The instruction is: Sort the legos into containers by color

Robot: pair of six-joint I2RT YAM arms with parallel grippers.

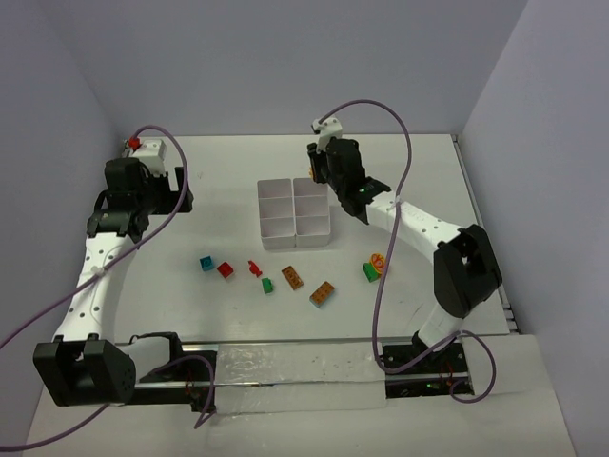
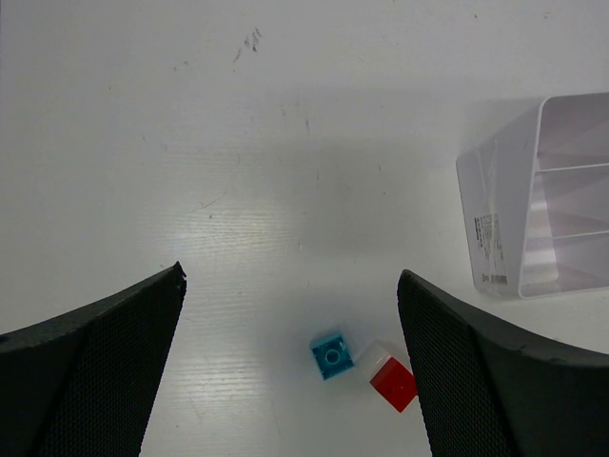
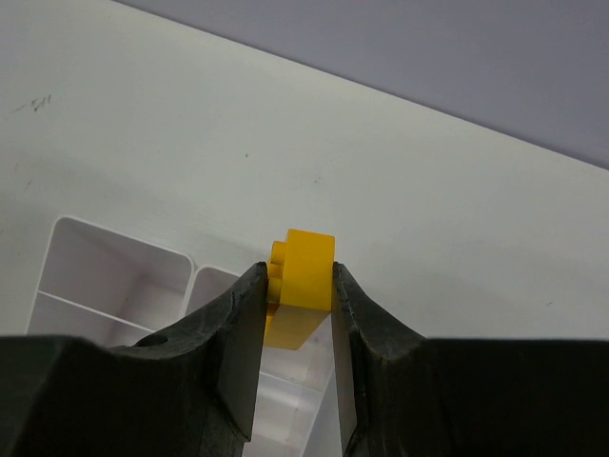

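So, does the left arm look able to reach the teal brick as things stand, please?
Probably yes: the left pincer is open and empty, nothing covers the teal brick, though the red brick sits close beside.

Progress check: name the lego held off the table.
The small yellow plastic brick, pinched in the right fingers above the white plastic tray; the others lie on the table.

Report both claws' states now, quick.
Left claw: open, empty.
Right claw: shut on a yellow lego.
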